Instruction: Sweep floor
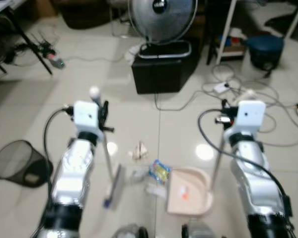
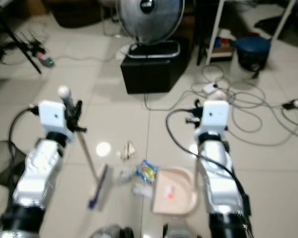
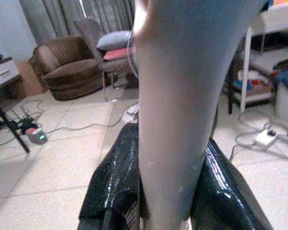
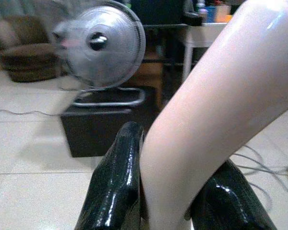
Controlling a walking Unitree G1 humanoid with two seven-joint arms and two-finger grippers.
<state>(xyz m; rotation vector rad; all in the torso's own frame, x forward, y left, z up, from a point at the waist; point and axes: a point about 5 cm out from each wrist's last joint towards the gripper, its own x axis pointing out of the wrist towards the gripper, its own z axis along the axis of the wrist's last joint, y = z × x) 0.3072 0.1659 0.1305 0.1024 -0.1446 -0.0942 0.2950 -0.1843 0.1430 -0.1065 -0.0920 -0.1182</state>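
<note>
My left gripper [image 1: 102,115] is shut on the broom handle [image 3: 182,115], and the broom head [image 1: 114,186] rests on the tiled floor left of the litter. My right gripper [image 1: 227,113] is shut on the dustpan handle [image 4: 201,129]. The pale pink dustpan [image 1: 188,192] sits on the floor between my arms. A blue and yellow wrapper [image 1: 159,171] lies at its left rim, with clear plastic scraps [image 1: 139,174] beside it. A crumpled paper scrap [image 1: 140,150] lies a little farther out.
A fan [image 1: 162,17] stands on a black box [image 1: 164,69] straight ahead. Cables and a power strip [image 1: 223,88] sprawl on the floor at the right. A black mesh bin [image 1: 17,161] lies at my left. A blue bin [image 1: 265,49] stands at the far right.
</note>
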